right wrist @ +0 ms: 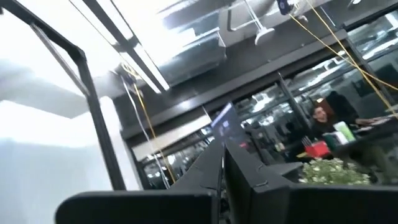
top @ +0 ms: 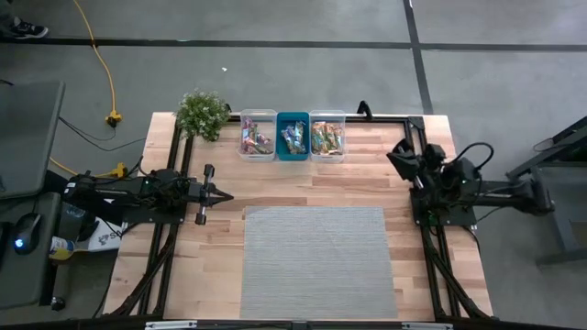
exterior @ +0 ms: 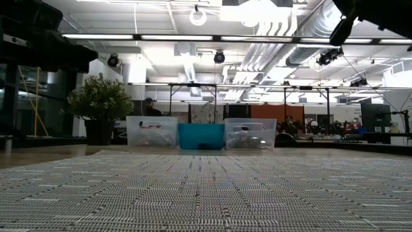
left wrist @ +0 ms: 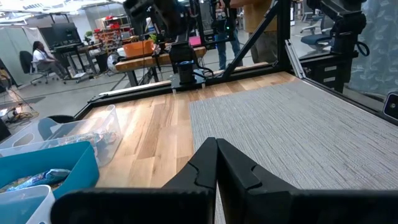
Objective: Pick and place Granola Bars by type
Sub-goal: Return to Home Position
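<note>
The granola bars, in shiny multicoloured wrappers, lie in three bins at the table's far edge: a clear bin (top: 257,136), a teal bin (top: 293,137) and a second clear bin (top: 327,136). My left gripper (top: 225,194) is shut and empty; it points level toward the table's right, out over bare wood at the left. In its wrist view the shut fingertips (left wrist: 216,146) meet against the grey mat, with the teal bin (left wrist: 43,165) beside them. My right gripper (top: 394,158) is drawn back over the right side and tipped upward. It is shut (right wrist: 222,152) with nothing between its fingers.
A grey woven mat (top: 319,261) covers the table's near middle. A potted plant (top: 202,113) stands at the far left corner beside the bins. Black frame rails (top: 170,156) run along the left and right sides. People and desks show in the room behind.
</note>
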Tool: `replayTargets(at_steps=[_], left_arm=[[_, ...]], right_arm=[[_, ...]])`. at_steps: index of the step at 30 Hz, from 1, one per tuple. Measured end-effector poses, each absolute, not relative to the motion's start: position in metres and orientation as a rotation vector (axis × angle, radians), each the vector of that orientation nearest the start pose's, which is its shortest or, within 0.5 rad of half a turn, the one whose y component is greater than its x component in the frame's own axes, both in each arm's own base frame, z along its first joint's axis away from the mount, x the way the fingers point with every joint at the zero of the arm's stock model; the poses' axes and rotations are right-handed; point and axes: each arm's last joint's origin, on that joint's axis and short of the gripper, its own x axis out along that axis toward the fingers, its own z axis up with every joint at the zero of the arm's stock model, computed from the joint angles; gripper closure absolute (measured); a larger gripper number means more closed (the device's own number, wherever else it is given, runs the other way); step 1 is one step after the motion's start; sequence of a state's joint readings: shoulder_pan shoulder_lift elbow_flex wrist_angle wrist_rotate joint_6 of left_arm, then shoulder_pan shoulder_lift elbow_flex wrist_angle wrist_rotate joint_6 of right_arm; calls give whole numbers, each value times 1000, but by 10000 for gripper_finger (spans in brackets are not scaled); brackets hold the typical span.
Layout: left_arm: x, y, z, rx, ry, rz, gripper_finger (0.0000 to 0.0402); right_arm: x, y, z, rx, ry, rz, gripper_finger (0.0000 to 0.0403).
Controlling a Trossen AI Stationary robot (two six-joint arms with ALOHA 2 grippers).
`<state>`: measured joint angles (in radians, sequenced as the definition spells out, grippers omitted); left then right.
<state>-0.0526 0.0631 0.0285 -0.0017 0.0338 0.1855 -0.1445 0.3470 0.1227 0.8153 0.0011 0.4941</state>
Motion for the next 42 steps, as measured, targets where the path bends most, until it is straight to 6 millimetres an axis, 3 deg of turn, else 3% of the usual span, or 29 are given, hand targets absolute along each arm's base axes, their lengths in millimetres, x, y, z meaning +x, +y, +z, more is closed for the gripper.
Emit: replayTargets(at_steps=[5, 10, 18, 42], left_arm=[[100, -6, 168, 186, 28, -90, 401], [100, -6, 168, 185, 28, -89, 401], [100, -6, 168, 186, 28, -90, 401], [100, -6, 168, 186, 28, -89, 401]], right_arm=[[104, -8, 237, 461, -604, 17, 403], [105, 0, 236, 429, -581, 50, 403], [113, 3, 220, 452, -397, 26, 403], [116, 4, 212, 494, -310, 18, 403]])
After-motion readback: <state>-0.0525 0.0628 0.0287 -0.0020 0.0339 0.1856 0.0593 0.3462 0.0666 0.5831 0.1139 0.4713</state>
